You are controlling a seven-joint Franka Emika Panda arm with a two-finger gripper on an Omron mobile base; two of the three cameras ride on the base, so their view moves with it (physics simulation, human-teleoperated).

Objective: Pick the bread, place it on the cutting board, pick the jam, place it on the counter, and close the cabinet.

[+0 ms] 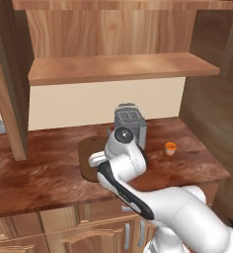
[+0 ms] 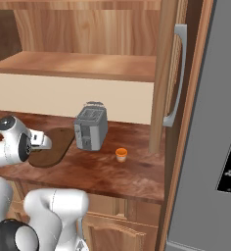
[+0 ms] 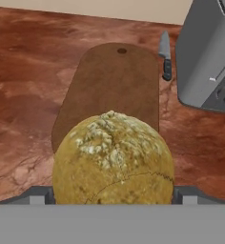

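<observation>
The bread [image 3: 113, 159], a lumpy olive-yellow ball, sits between the fingertips [image 3: 38, 195] of my gripper [image 3: 113, 196], which is shut on it. It hangs over the near end of the dark-brown cutting board [image 3: 114, 81], which also appears beside the arm [image 1: 88, 148] and left of the toaster [image 2: 56, 142]. The small orange jam [image 1: 171, 147] [image 2: 121, 154] stands on the counter [image 1: 39, 173] right of the toaster. The cabinet is open, with one door [image 1: 10, 74] swung out at the left and the other door [image 2: 166, 73] at the right showing its grey bar handle.
A grey toaster [image 1: 130, 121] [image 2: 90, 128] [image 3: 207, 57] stands just behind and right of the board. A knife [image 3: 166, 57] lies between board and toaster. A grey fridge [image 2: 215, 147] bounds the right side. The cabinet shelf [image 1: 118, 66] overhangs the counter.
</observation>
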